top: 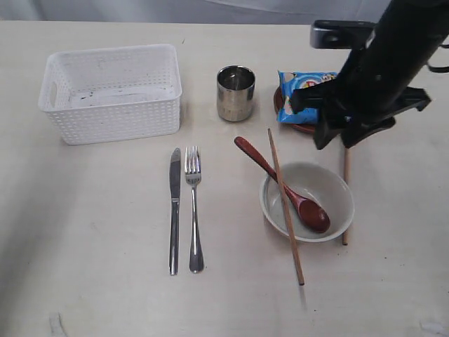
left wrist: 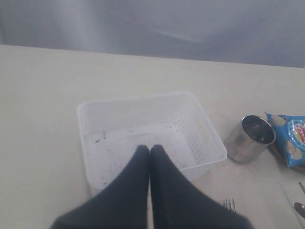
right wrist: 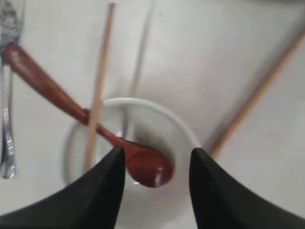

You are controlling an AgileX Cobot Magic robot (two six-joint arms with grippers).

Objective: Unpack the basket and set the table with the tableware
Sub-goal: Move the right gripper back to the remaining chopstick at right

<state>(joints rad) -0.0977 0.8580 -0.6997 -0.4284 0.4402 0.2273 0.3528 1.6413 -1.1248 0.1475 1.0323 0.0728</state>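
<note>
Left: basket [top: 119, 123] empty on counter [top: 84, 246]; left claw [left wrist: 150, 152] clenched on nothing, pointed toward it. Centre: knife [top: 174, 210] and fork [top: 194, 210] laid side by side, cup [top: 235, 93] upright behind. Right: spoon [top: 280, 184] and one chopstick [top: 284, 203] across bowl [top: 330, 200], second chopstick [top: 345, 203] just beside; chip bag [top: 298, 88] on plate [top: 280, 105]; right claw [right wrist: 157, 157] released, empty, above bowl. Unpacking judged done; left to do, probably pairing chopsticks.

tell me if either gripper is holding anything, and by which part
Nothing is held: left gripper shut on nothing, right gripper open and empty.
</note>
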